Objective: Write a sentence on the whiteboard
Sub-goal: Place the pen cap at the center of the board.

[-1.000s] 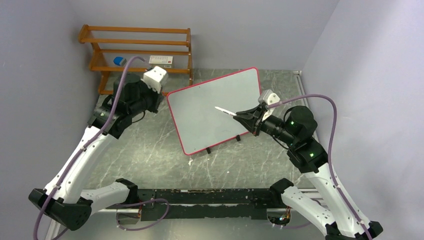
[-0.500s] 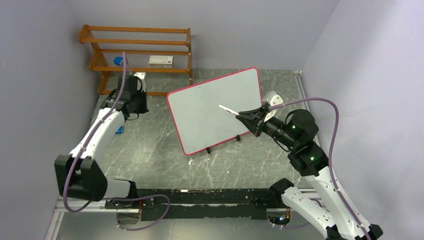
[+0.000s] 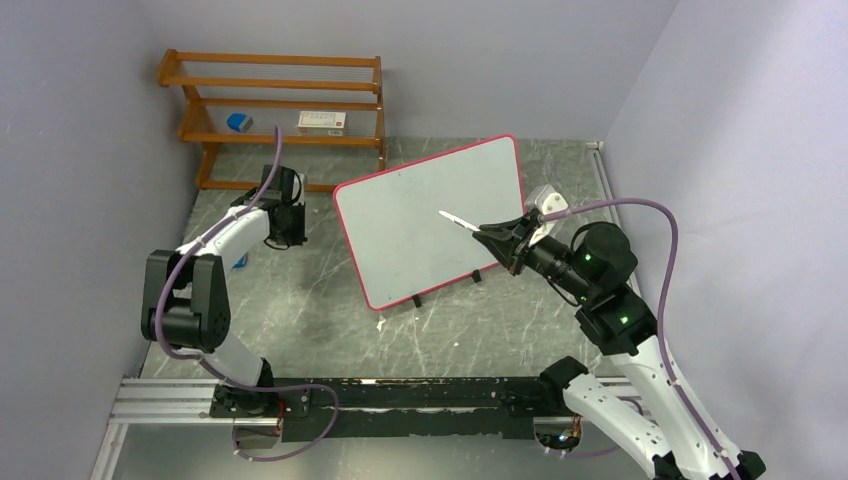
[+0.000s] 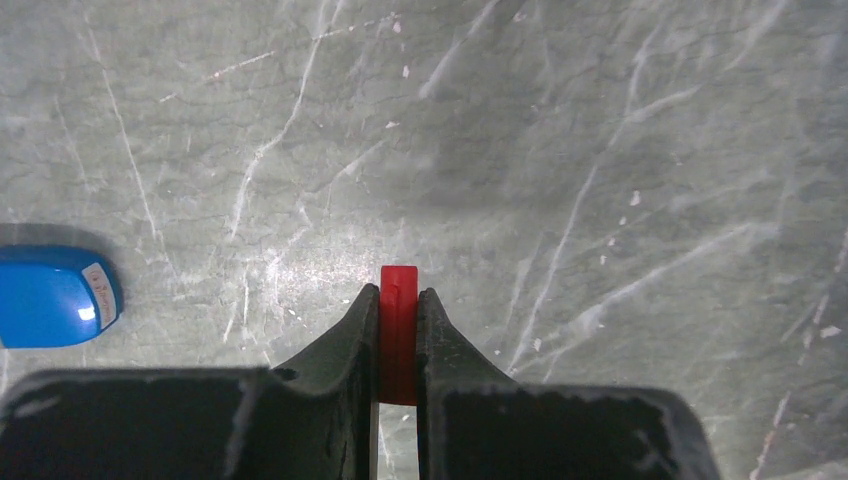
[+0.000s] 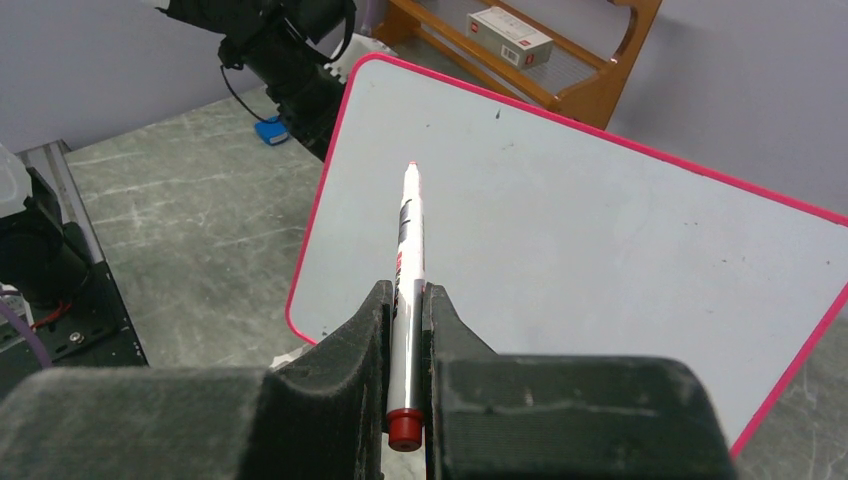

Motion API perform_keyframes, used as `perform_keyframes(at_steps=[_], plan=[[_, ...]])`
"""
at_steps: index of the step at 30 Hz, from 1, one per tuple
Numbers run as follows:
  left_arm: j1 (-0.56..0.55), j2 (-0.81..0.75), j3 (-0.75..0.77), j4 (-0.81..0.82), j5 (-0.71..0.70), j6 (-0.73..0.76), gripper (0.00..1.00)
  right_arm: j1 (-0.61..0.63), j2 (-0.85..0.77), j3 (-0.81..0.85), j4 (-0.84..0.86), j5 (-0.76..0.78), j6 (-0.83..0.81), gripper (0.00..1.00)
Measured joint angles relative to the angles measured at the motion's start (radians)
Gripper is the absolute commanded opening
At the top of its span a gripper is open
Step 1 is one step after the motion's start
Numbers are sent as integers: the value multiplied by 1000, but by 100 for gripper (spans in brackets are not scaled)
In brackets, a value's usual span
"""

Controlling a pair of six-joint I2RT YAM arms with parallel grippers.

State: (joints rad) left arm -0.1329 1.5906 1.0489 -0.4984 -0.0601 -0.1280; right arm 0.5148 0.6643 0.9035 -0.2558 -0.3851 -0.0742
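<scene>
- A wooden slatted rack (image 3: 270,100) stands against the back wall at far left, a small blue item (image 3: 238,122) and a white box (image 3: 322,121) resting on its middle shelf
- The left arm folds back on itself over the grey marbled table (image 3: 300,300), its left gripper (image 4: 399,295) pointing down just off the whiteboard's left edge; the wrist camera shows the two black fingers closed on a small red cap (image 4: 398,335) pinched upright between them
- A blue oval object (image 4: 55,296) lies on the table to the left of that gripper, well apart from the fingers
- The whiteboard (image 3: 430,215), white with a thin red-pink frame and rounded corners, stands at centre on small black feet, tilted back and turned at an angle, its left corner near the left gripper and its far corner toward the back wall
- A white marker (image 5: 408,230) with a red end points out over the middle of the board; whether its tip touches the surface cannot be told
- The right gripper (image 5: 406,292) reaches in from the board's right side, fingers clamped tight on the marker's barrel near its red rear end, the arm rising from its base at lower right
</scene>
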Motion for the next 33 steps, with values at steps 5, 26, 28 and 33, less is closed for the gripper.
perform_keyframes(at_steps=[5,26,28,33], plan=[[12,47,-24,16,-1,0,7,0,2,-2,2,2,0,0],[13,111,-64,23,15,0,38,0,4,-25,20,12,3,0],[13,109,-65,23,20,1,40,0,3,-25,20,13,3,0],[13,88,-76,19,20,0,66,0,3,-25,19,13,3,0]])
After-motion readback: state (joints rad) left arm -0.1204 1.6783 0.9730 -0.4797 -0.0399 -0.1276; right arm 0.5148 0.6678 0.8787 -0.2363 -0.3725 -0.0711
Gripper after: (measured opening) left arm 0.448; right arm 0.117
